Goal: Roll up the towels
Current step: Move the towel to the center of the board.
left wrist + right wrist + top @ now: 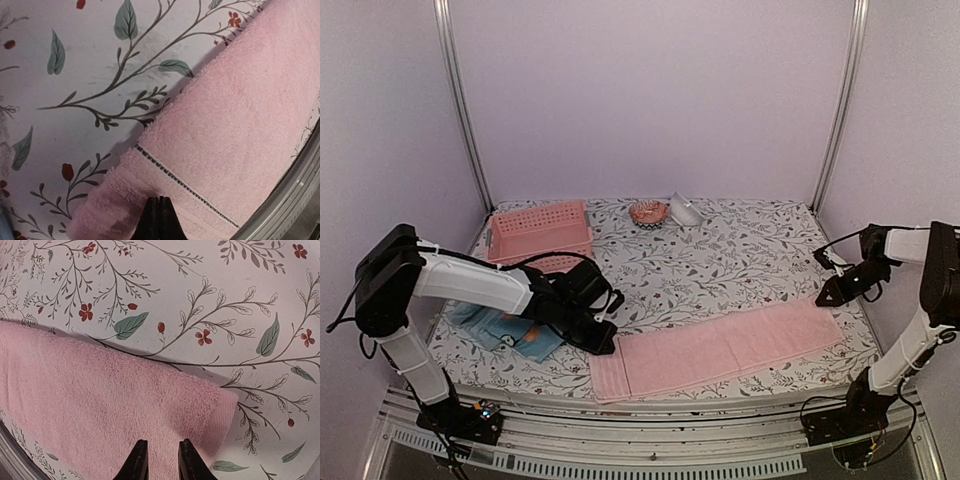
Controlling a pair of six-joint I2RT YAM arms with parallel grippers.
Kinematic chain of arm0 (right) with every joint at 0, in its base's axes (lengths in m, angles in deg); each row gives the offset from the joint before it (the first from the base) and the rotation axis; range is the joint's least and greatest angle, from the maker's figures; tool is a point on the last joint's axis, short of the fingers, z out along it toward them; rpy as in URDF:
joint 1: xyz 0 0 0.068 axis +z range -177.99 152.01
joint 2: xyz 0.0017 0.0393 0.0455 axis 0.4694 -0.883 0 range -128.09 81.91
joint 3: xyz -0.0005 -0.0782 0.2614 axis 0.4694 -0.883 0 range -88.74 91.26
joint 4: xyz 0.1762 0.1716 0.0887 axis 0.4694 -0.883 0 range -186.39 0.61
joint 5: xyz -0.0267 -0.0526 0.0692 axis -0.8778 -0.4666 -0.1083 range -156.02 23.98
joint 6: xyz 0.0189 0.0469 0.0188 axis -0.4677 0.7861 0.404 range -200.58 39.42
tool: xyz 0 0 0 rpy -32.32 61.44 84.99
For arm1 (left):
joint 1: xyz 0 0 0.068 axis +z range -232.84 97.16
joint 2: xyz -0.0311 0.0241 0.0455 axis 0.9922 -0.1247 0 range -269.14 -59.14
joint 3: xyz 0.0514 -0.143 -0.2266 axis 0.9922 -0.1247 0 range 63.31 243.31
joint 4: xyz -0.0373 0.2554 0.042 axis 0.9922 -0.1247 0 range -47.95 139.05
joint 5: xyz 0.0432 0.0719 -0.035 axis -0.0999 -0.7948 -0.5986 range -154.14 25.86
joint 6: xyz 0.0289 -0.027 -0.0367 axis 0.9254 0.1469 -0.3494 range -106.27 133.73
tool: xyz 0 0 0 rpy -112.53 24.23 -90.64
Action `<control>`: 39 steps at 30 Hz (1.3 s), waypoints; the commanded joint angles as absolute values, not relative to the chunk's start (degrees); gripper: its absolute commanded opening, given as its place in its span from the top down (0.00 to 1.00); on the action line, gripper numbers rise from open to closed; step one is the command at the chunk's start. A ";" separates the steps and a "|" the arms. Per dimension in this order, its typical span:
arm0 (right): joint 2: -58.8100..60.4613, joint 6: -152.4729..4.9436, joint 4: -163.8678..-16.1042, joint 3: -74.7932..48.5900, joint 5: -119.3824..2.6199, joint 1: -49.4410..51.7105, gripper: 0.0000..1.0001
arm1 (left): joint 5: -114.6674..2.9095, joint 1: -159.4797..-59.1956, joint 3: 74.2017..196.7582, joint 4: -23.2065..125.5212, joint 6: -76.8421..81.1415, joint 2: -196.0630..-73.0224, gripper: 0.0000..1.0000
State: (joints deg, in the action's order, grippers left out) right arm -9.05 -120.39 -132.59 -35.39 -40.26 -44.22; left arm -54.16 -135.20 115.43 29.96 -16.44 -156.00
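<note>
A pink towel (720, 348) lies flat in a long strip across the front of the table. My left gripper (603, 340) is down on its left, hemmed end (165, 165). Its fingers (160, 212) are shut together, and no cloth shows between them. My right gripper (830, 295) sits at the towel's right end (150, 400). Its fingers (186, 455) stand a little apart, with the cloth lying below the gap. A light blue towel with orange motifs (515, 338) is crumpled at the left, partly hidden under my left arm.
A pink perforated basket (540, 230) stands at the back left. A small patterned bowl (648, 212) and a white object (685, 210) sit at the back centre. The table's metal front rail (292, 197) runs right beside the towel's left end.
</note>
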 commanded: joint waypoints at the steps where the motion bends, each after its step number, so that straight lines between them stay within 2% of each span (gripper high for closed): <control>1: -12.03 -117.28 -129.75 -32.77 -41.93 -44.04 0.80 | -55.98 -134.76 116.86 28.79 -18.13 -159.59 1.00; 11: -18.86 -113.30 -126.82 -32.31 -47.99 -43.93 0.80 | -63.83 -133.19 121.24 22.79 -17.01 -167.12 1.00; 13: -19.03 -112.74 -125.97 -32.99 -50.07 -43.95 0.84 | -65.35 -132.22 123.53 21.21 -15.83 -169.12 1.00; 16: -18.75 -111.70 -125.18 -33.63 -53.44 -43.99 0.85 | -66.93 -130.07 127.68 19.76 -13.92 -171.19 1.00; 24: -17.41 -107.34 -124.52 -32.13 -59.07 -45.89 0.86 | -65.95 -124.30 134.67 21.00 -10.86 -173.97 1.00; 27: -17.81 -106.54 -125.27 -28.18 -56.26 -46.08 0.86 | -64.09 -123.75 135.06 22.18 -10.07 -173.15 0.99; 29: -18.59 -106.45 -126.95 -24.65 -52.23 -45.90 0.84 | -61.78 -123.79 134.39 24.15 -9.24 -172.41 0.91; 32: -17.17 -105.22 -130.09 -21.26 -49.20 -43.44 0.82 | -58.45 -124.17 132.56 27.88 -8.86 -166.65 0.68; 33: -15.91 -105.05 -130.49 -21.34 -48.96 -42.11 0.77 | -58.02 -124.41 131.59 29.35 -8.92 -164.74 0.62; 36: -11.61 -105.94 -132.46 -23.08 -46.66 -39.35 0.74 | -55.44 -124.96 127.50 34.08 -8.61 -159.11 0.46; 39: -9.12 -107.67 -135.10 -24.88 -45.77 -38.50 0.74 | -54.18 -125.10 123.09 35.77 -8.79 -155.16 0.42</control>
